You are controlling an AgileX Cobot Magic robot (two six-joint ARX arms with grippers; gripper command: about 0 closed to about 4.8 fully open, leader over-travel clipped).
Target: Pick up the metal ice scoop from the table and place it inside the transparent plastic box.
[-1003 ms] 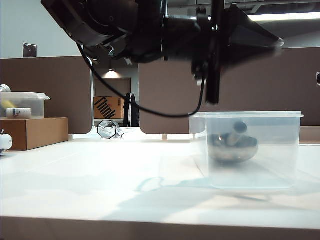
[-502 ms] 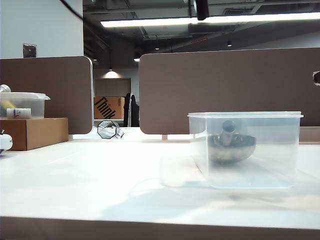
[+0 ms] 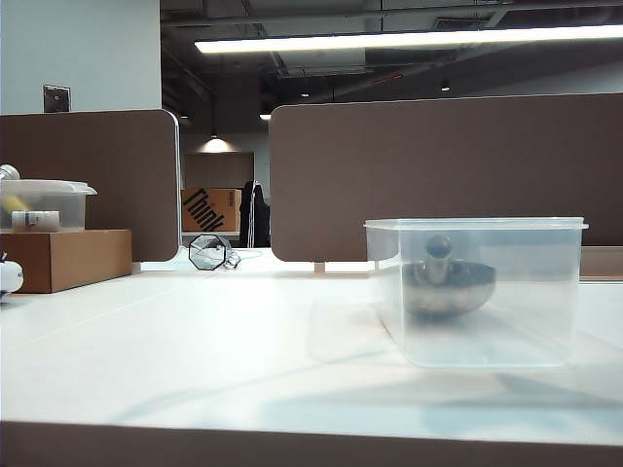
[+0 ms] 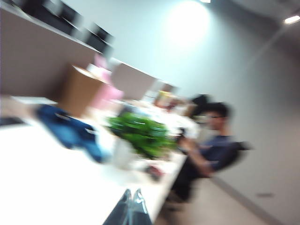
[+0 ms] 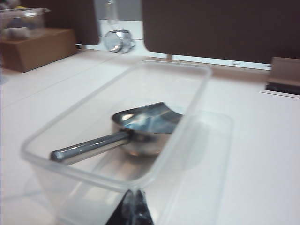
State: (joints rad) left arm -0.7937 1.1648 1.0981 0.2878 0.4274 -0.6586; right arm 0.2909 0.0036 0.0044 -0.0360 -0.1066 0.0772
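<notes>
The metal ice scoop (image 3: 443, 282) lies inside the transparent plastic box (image 3: 479, 292) on the white table (image 3: 195, 350), right of centre in the exterior view. In the right wrist view the scoop (image 5: 136, 131) rests on the box's floor with its handle leaning toward the near rim (image 5: 93, 176). My right gripper (image 5: 135, 193) hangs shut and empty just short of that rim. My left gripper (image 4: 132, 193) is nearly shut; its blurred view looks out across the room, away from the box. Neither gripper shows in the exterior view.
A cardboard box (image 3: 63, 258) with a small lidded plastic tub (image 3: 44, 204) on top stands at the left. A glass octagonal object (image 3: 209, 252) sits at the back by the brown partitions (image 3: 438, 175). A faint shadow lies beside the box.
The left arm, which filled the top of the exterior view over the box, has risen out of that view. The scoop has settled a little inside the box.
</notes>
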